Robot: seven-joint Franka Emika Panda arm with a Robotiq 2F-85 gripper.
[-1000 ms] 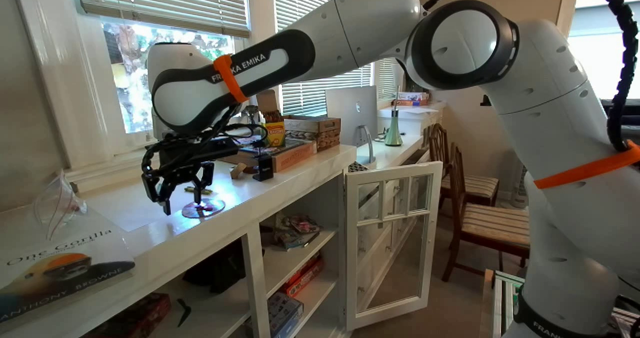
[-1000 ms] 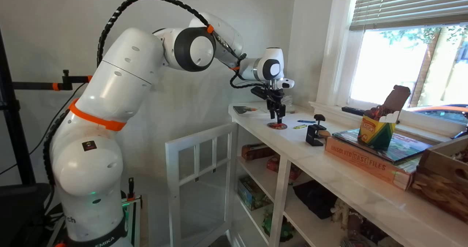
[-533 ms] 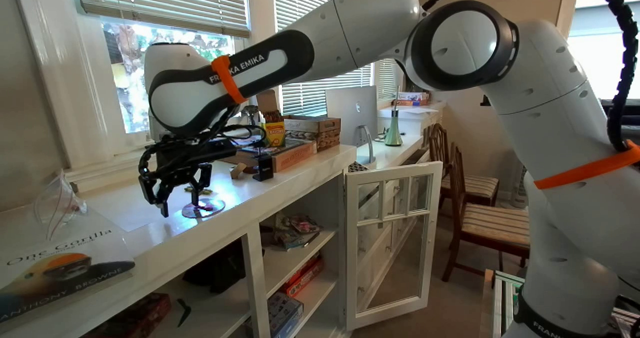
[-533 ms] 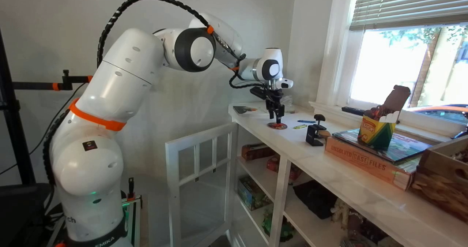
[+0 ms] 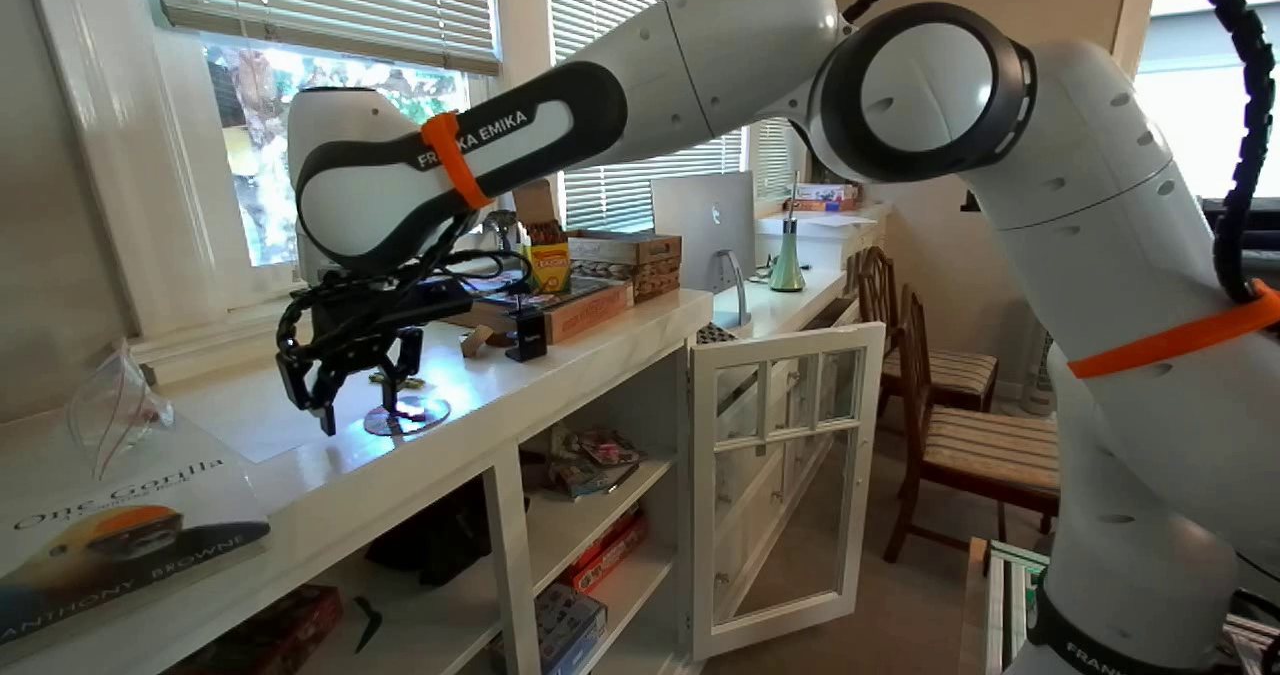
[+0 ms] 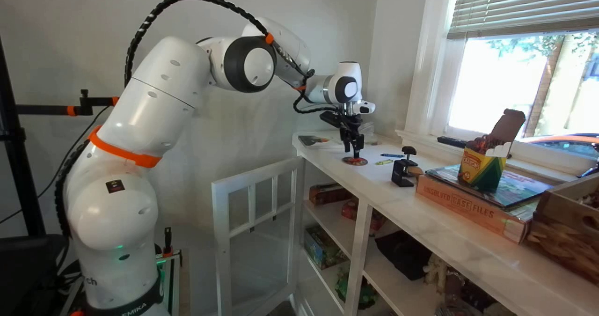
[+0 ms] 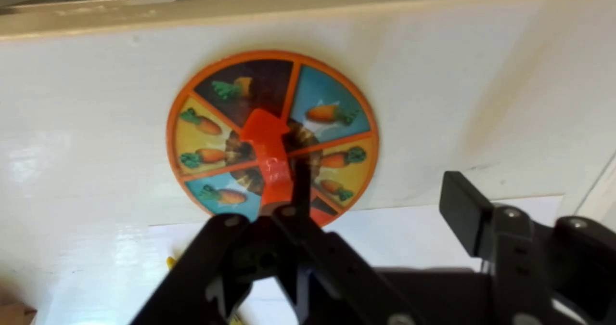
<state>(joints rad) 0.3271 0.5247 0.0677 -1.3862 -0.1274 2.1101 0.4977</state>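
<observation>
A round spinner card (image 7: 327, 94) with an orange rim and carrot pictures lies flat on the white counter. Across its middle sits a red arrow (image 7: 269, 147), whose head points toward the dark segment in the wrist view. My gripper (image 7: 380, 190) is open, with nothing between its two fingers. One finger reaches down over the card, right beside the arrow's shaft; whether they touch I cannot tell. The far fingertip (image 7: 462, 209) hangs off the card's side, over the counter. In both exterior views the gripper (image 5: 358, 417) stands low at the card (image 6: 352, 162).
A yellow crayon (image 6: 383, 162) and a blue crayon (image 6: 392, 155) lie near the card. Beyond them stand a black clamp (image 6: 401, 170) and a crayon box (image 6: 482, 168) on stacked game boxes. A book (image 5: 130, 555) and plastic bag (image 5: 120, 405) flank the other side.
Over the last second my gripper has shifted slightly left in both exterior views, its fingers staying apart. The card has kept its place on the counter.
</observation>
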